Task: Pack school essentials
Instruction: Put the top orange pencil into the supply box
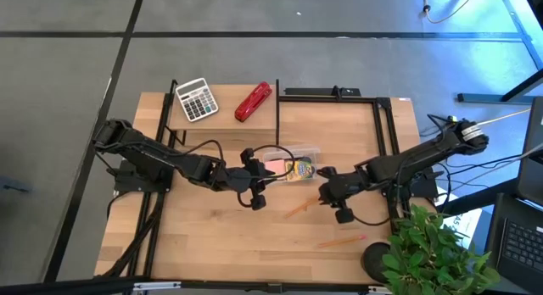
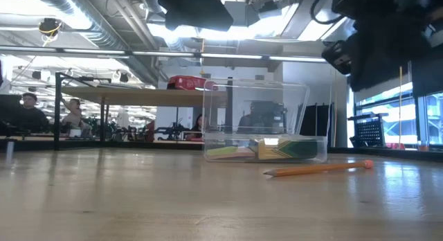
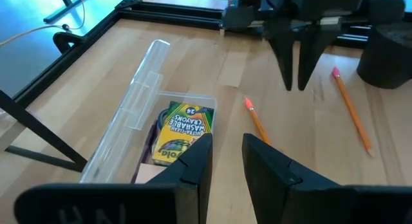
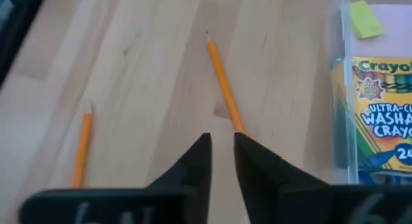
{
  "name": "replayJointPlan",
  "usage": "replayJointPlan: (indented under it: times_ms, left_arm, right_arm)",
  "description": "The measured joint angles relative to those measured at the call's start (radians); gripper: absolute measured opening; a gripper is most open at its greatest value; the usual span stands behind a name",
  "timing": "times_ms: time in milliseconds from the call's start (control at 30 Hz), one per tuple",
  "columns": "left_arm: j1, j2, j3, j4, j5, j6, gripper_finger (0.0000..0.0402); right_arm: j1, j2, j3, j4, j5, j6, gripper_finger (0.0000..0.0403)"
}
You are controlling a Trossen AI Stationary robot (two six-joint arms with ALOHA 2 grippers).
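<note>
Right gripper (image 4: 221, 161) above orange pencil (image 4: 223, 82), fingers narrowly apart, empty. Left gripper (image 3: 226, 161) likewise apart, beside clear box (image 1: 293, 164) containing crayon box (image 3: 182, 131). Second pencil (image 1: 341, 241) nearer table edge.

Seen from above, two dark arms reach inward from 9 and 3 o'clock toward the middle of the surface. The left pincer (image 1: 257, 186) sits just left of centre, its fingers (image 3: 193, 161) parted by a narrow gap. The right pincer (image 1: 329, 193) sits just right of centre, its fingers (image 4: 199, 158) likewise slightly apart, holding nothing.
</note>
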Motion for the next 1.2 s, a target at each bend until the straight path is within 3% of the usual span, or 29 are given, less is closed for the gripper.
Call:
replayJointPlan:
  times_ms: [367, 567, 767, 1200]
  left_arm:
    - [0.000, 0.000, 0.000, 0.003, 0.000, 0.000, 0.0078]
    - [-0.006, 0.000, 0.000, 0.009, 0.037, 0.004, 0.0078]
    - [-0.044, 0.000, 0.000, 0.008, 0.219, 0.083, 0.0078]
    - [-0.089, 0.000, 0.000, 0.004, 0.176, 0.074, 0.0078]
  right_arm:
    - [-0.036, 0.125, 0.000, 0.020, -0.001, -0.188, 0.0169]
    - [-0.036, 0.165, 0.000, 0.027, -0.001, -0.212, 0.0176]
    - [-0.036, 0.191, 0.000, 0.042, -0.001, -0.228, 0.0177]
    - [-0.036, 0.266, 0.000, 0.093, 0.000, -0.305, 0.0177]
